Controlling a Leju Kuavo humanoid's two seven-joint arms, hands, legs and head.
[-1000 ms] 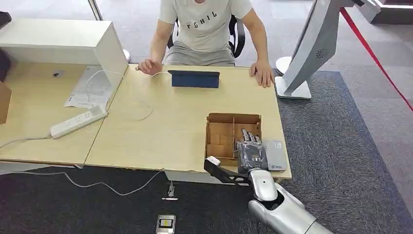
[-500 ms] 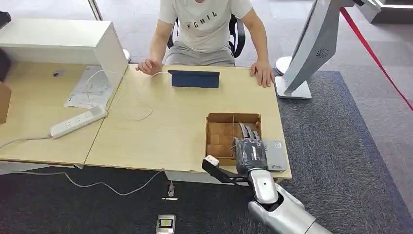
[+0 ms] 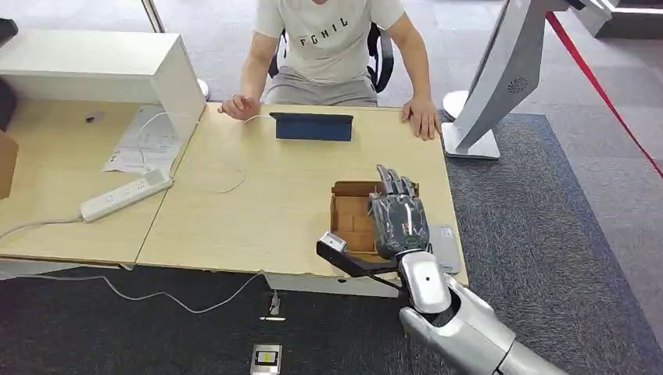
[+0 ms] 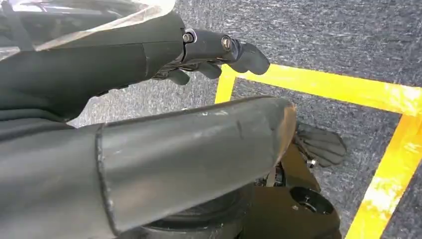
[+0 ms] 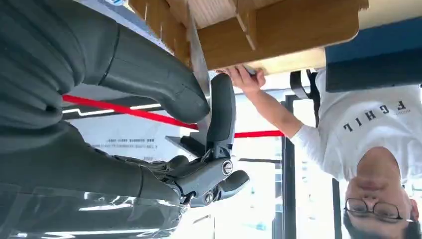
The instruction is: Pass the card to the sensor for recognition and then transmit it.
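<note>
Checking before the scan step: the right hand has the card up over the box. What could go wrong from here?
1. The right hand pinches the card only between the thumb and one finger. It could slip and drop back into the cardboard box.
2. The sensor lies close to the table edge, partly hidden behind the hand. A sideways swing might nudge it off or miss it.

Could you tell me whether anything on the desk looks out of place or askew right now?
Nothing looks spilled or damaged. The cardboard box sits squarely near the desk's front edge. The only untidy spot is the white cable looping loosely across the wood beside the power strip.
</note>
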